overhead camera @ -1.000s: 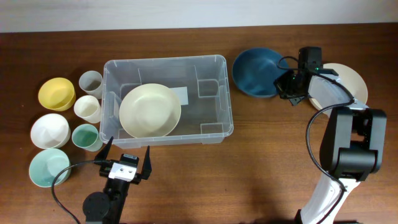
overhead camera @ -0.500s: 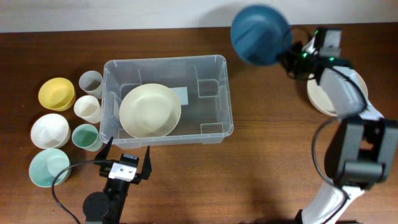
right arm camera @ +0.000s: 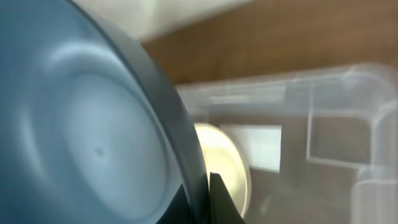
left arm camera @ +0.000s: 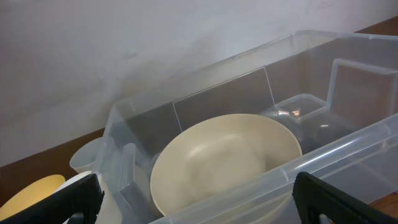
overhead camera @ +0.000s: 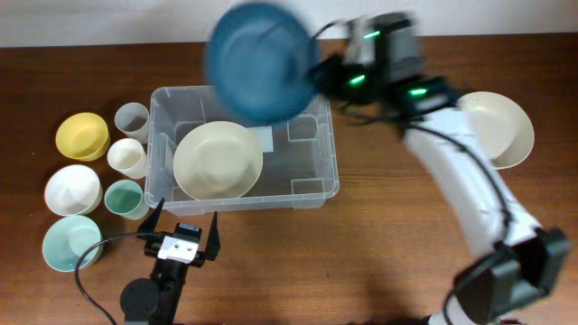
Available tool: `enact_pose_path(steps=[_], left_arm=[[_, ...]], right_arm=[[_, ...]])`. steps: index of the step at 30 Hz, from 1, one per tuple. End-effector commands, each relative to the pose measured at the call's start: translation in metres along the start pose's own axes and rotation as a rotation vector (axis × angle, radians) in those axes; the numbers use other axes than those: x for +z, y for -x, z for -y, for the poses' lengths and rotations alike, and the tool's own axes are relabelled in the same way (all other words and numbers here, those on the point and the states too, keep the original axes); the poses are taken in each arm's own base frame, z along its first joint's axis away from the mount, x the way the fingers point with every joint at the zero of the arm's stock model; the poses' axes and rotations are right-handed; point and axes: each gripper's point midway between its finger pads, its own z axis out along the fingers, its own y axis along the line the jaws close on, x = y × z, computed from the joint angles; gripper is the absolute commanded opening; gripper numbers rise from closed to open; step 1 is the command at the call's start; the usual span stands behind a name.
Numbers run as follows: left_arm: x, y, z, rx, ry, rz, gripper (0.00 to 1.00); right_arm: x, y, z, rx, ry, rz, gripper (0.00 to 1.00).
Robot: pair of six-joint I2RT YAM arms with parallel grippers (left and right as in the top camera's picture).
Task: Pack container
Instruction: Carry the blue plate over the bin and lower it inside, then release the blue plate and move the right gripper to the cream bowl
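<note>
The clear container (overhead camera: 303, 159) stands mid-table with a cream bowl (overhead camera: 218, 161) lying in its left half. A dark blue bowl (overhead camera: 260, 61) hangs tilted and blurred above the container's back rim, and my right gripper (overhead camera: 316, 74) is shut on its edge. The right wrist view shows the blue bowl (right arm camera: 93, 137) filling the left side, with the right gripper (right arm camera: 208, 199) pinching its rim over the container (right arm camera: 336, 81). My left gripper (overhead camera: 184, 227) stands open just in front of the container's near wall (left arm camera: 348, 149), looking at the cream bowl (left arm camera: 224, 162).
Left of the container stand a yellow bowl (overhead camera: 82, 135), a grey cup (overhead camera: 132, 119), a cream cup (overhead camera: 127, 158), a white bowl (overhead camera: 72, 190), a teal cup (overhead camera: 123, 199) and a pale teal bowl (overhead camera: 70, 242). A cream bowl (overhead camera: 498, 128) sits at far right.
My right arm lifted the blue bowl off the table right of the container and swung it left, over the container's back rim. The left arm stayed still.
</note>
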Motion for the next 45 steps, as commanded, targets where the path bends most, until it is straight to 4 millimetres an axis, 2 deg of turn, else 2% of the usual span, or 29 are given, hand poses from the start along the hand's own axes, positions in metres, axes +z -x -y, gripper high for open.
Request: enact_pose_path(steps=[1,5,6,8,16,22,30,33,37,42,43,45], left_arm=[[0.0,-0.001,-0.001,0.014,0.005,-0.003,1.0],[0.0,-0.001,-0.001,0.014,0.005,-0.003,1.0],[0.0,-0.001,-0.001,0.014,0.005,-0.003,1.0],[0.0,-0.001,-0.001,0.014,0.005,-0.003,1.0],[0.0,-0.001,-0.001,0.014,0.005,-0.003,1.0],[0.0,-0.001,-0.001,0.014,0.005,-0.003,1.0],[0.0,-0.001,-0.001,0.014,0.005,-0.003,1.0],[0.0,-0.001,-0.001,0.014,0.005,-0.003,1.0],[0.0,-0.001,-0.001,0.014,0.005,-0.003,1.0],[0.0,-0.001,-0.001,0.014,0.005,-0.003,1.0],[0.0,-0.001,-0.001,0.014,0.005,-0.003,1.0],[0.0,-0.001,-0.001,0.014,0.005,-0.003,1.0]], right_arm=[[0.036,-0.027,0.009,-0.055,-0.102,-0.036,0.04],[0.064,-0.063,0.001,-0.08,-0.103,-0.13,0.04],[0.075,-0.078,0.001,-0.088,-0.109,-0.167,0.04],[0.085,-0.09,0.003,-0.091,-0.119,-0.199,0.04],[0.124,-0.135,0.031,-0.064,-0.161,-0.338,0.04],[0.135,-0.147,0.04,-0.047,-0.164,-0.381,0.04],[0.135,-0.153,0.034,-0.033,-0.124,-0.414,0.1],[0.135,-0.153,0.034,-0.033,-0.124,-0.414,0.41],[0.134,-0.154,0.033,-0.031,-0.117,-0.418,0.68],[0.131,-0.144,0.032,-0.084,-0.097,-0.404,0.75],[0.129,-0.139,0.03,-0.106,-0.091,-0.392,0.76],[0.118,-0.113,0.026,-0.151,-0.105,-0.318,0.79]])
